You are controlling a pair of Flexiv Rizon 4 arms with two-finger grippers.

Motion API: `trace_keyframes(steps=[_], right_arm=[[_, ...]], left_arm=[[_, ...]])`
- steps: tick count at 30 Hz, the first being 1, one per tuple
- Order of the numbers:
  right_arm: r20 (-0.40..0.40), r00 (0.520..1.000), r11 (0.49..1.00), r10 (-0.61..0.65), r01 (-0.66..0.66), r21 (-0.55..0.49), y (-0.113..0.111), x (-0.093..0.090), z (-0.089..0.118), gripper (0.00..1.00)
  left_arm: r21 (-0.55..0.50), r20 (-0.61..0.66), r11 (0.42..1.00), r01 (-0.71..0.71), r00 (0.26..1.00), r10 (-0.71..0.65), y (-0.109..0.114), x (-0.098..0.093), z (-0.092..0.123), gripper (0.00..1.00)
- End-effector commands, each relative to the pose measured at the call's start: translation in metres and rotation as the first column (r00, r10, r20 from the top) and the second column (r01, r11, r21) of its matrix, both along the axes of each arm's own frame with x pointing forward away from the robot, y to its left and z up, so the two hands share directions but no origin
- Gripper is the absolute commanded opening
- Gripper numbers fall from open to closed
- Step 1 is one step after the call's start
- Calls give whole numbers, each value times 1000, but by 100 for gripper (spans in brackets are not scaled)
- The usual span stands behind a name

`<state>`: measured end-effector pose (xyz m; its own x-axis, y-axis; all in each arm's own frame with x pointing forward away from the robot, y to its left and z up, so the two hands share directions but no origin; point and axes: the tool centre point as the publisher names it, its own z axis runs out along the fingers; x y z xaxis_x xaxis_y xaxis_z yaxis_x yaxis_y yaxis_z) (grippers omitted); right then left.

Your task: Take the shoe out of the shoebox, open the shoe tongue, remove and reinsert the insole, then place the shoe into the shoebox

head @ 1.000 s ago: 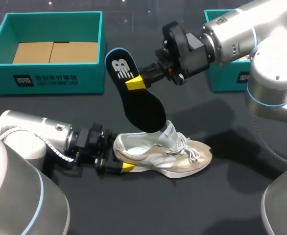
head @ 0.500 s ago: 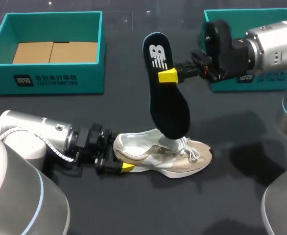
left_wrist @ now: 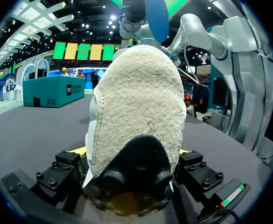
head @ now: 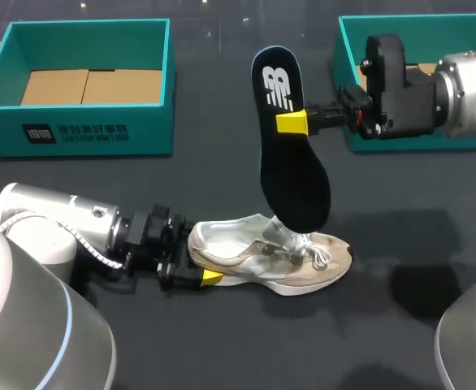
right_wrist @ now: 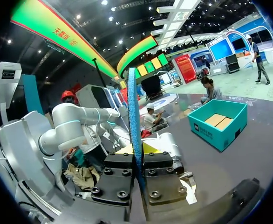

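Here our right gripper (head: 292, 123) is clamped on the black insole (head: 295, 183), pinching its logo end from both faces. The insole hangs nearly upright in the middle of the frame, and we cannot tell whether its lower end touches the shoe (head: 291, 264). Our left gripper (head: 209, 276), at lower left, holds the beige shoe's heel between both fingers, and the shoe sits on its sole on the dark table (head: 246, 349), toe toward the right. A teal shoebox (head: 84, 130) stands at upper left and a second teal box (head: 353, 77) at upper right.
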<state>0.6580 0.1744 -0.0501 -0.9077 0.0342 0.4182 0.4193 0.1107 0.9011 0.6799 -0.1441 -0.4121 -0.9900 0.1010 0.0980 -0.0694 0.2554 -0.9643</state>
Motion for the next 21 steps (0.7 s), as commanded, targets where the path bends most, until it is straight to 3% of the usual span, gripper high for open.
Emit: trace_keyframes(steps=[1,21], right_arm=[[17,992,991,-126,127,-42,-24,-31,6,0],[16,988,988,-155,155,-6,-29,-43,4,0]], left_arm=[[1,1,1000,0,1000,0,0,1,-3,0],[1,1,1000,0,1000,0,0,1,-3,0]])
